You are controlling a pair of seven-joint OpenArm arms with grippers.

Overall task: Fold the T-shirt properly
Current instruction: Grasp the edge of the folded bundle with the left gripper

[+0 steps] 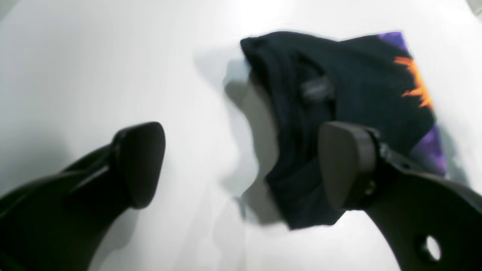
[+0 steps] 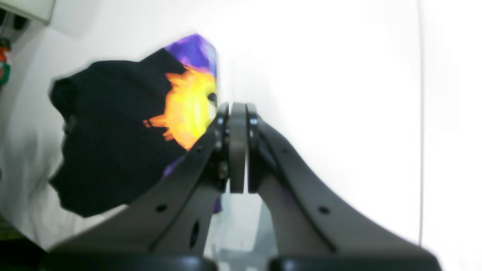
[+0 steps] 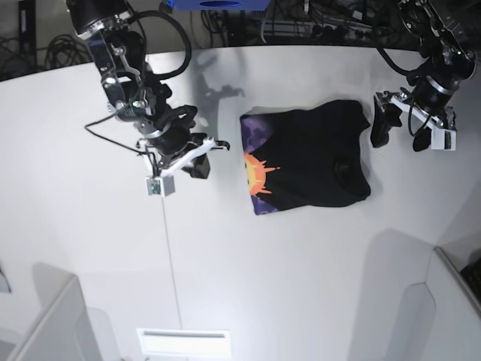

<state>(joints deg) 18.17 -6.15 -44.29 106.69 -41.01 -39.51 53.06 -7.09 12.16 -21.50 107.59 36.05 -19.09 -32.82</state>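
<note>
The black T-shirt (image 3: 316,154) lies folded on the white table (image 3: 225,256), its orange-yellow sun print on purple showing at its left edge. It also shows in the left wrist view (image 1: 339,113) and the right wrist view (image 2: 120,135). My left gripper (image 3: 402,129) hangs open and empty just right of the shirt; in the left wrist view (image 1: 241,165) its jaws stand wide apart above the shirt's edge. My right gripper (image 3: 201,162) is shut and empty, left of the shirt; in the right wrist view (image 2: 238,146) its pads (image 2: 237,165) meet beside the sun print.
A thin seam line (image 3: 171,256) runs down the table from the right arm. Grey partition panels (image 3: 45,323) stand at the front left and front right (image 3: 421,316). Cables and equipment (image 3: 301,22) lie beyond the table's far edge.
</note>
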